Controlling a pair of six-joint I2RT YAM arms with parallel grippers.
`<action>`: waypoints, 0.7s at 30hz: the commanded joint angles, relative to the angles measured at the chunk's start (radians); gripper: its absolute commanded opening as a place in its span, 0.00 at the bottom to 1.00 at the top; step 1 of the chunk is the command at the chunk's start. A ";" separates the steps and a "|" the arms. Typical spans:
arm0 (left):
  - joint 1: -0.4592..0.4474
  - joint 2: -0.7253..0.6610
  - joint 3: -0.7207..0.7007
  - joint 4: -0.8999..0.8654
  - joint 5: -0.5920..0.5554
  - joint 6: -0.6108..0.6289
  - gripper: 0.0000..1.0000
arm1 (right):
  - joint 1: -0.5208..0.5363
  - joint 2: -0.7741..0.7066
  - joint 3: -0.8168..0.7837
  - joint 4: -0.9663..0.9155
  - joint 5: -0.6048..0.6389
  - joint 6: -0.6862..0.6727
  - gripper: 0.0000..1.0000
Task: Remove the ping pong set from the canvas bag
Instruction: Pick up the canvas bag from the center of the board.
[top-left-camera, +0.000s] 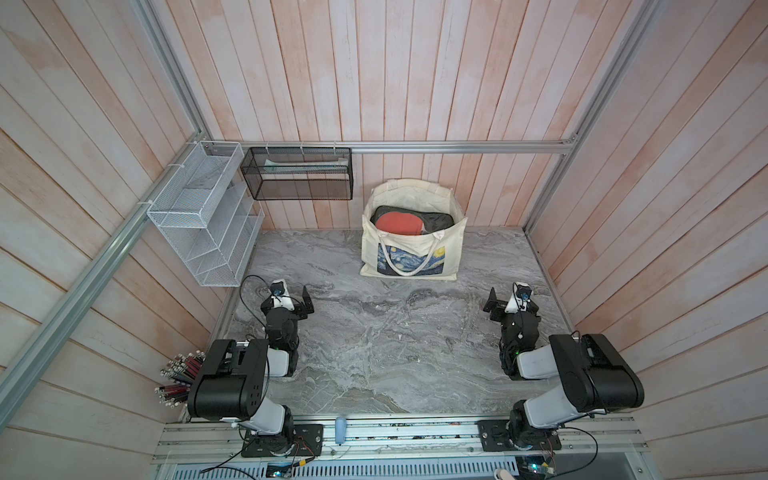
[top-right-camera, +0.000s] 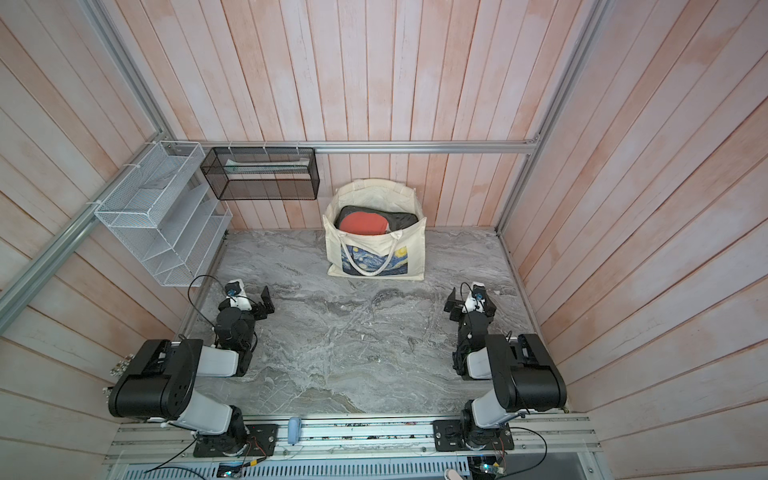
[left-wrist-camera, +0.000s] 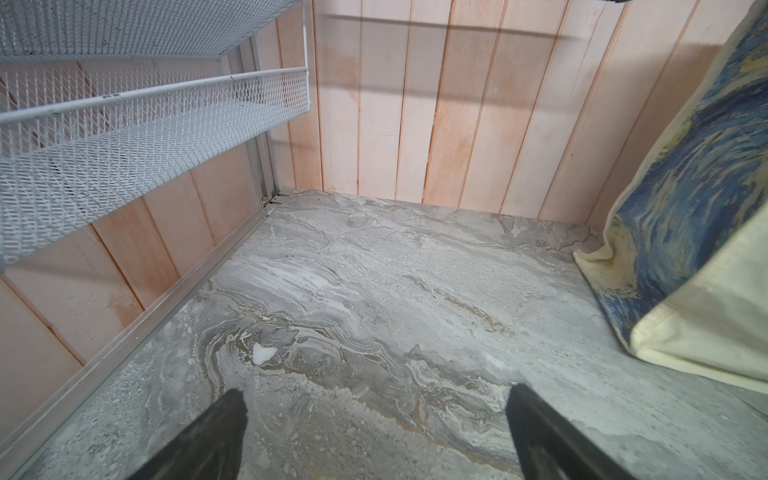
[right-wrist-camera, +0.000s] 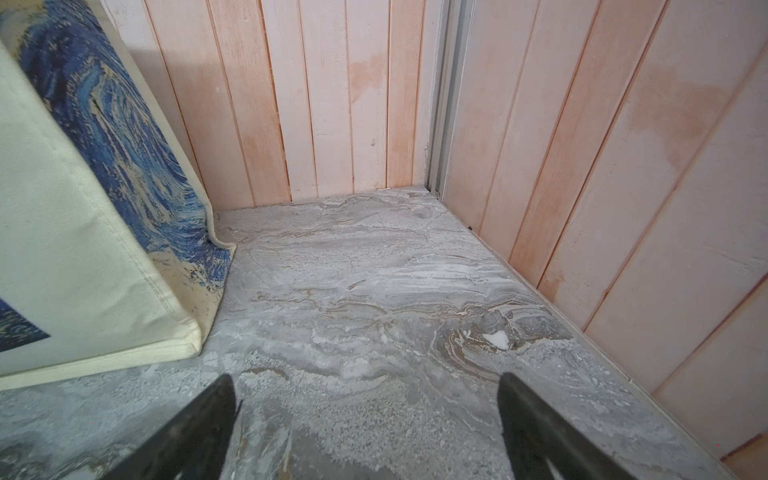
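The canvas bag is a large cream tote that stands upright with its mouth wide open. Its front panel carries a blue-and-yellow swirling night-sky print, and a thick off-white rope handle hangs down over that print in a loop. Only this one handle is clear to see. In the wrist views the print also shows on the bag's narrow side panels, above a plain cream bottom band.

The bag sits on the grey marbled desk at its far edge, against the back wall and a little toward the desk's right side. Inside it lies the ping pong set: one round red paddle face on one dark flat case. Whether more pieces lie beneath cannot be told.

There are two arms. The left arm is near the desk's left edge and the right arm is near its right edge, both well apart from the bag. The left jaws stand wide apart over bare desk with nothing between them, and the right jaws do the same.

Two mesh racks hang by the far left corner, one white rack and one black rack. One bunch of pencils stands by the near left corner.
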 joint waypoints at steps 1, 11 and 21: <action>0.005 0.009 0.012 0.006 -0.008 0.001 1.00 | 0.006 0.001 0.018 -0.002 0.014 0.004 0.98; 0.005 0.008 0.011 0.009 -0.008 0.001 1.00 | 0.005 0.000 0.018 -0.002 0.014 0.004 0.98; -0.034 -0.103 0.132 -0.284 -0.115 0.021 1.00 | 0.037 -0.060 0.090 -0.188 0.067 -0.019 0.98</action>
